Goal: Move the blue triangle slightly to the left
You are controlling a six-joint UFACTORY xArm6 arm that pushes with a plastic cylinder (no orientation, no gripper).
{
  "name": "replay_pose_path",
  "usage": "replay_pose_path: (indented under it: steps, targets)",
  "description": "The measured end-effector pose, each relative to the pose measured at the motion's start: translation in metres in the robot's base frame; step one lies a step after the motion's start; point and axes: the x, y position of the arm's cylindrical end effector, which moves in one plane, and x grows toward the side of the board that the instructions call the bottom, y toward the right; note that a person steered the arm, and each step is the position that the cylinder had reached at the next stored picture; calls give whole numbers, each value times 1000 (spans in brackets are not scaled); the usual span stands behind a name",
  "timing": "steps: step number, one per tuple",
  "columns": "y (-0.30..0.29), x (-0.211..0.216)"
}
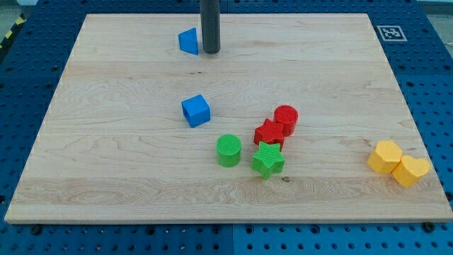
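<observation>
The blue triangle (pixel 188 41) lies near the view's top, left of centre, on the wooden board (pixel 106 156). My rod comes down from the view's top and my tip (pixel 210 51) rests on the board just to the right of the blue triangle, touching it or nearly so. A blue cube (pixel 195 110) sits lower down, near the board's middle.
A green cylinder (pixel 228 150), a green star (pixel 268 159), a red star (pixel 269 133) and a red cylinder (pixel 286 118) cluster right of centre. Two yellow blocks (pixel 386 156) (pixel 410 170) lie at the right edge, low down. A marker tag (pixel 391 32) sits beyond the top right corner.
</observation>
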Motion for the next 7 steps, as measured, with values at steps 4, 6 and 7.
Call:
replay_pose_path:
  steps: [4,6,7]
  targets:
    - [-24,-20]
    - [-63,-20]
    - [-86,-20]
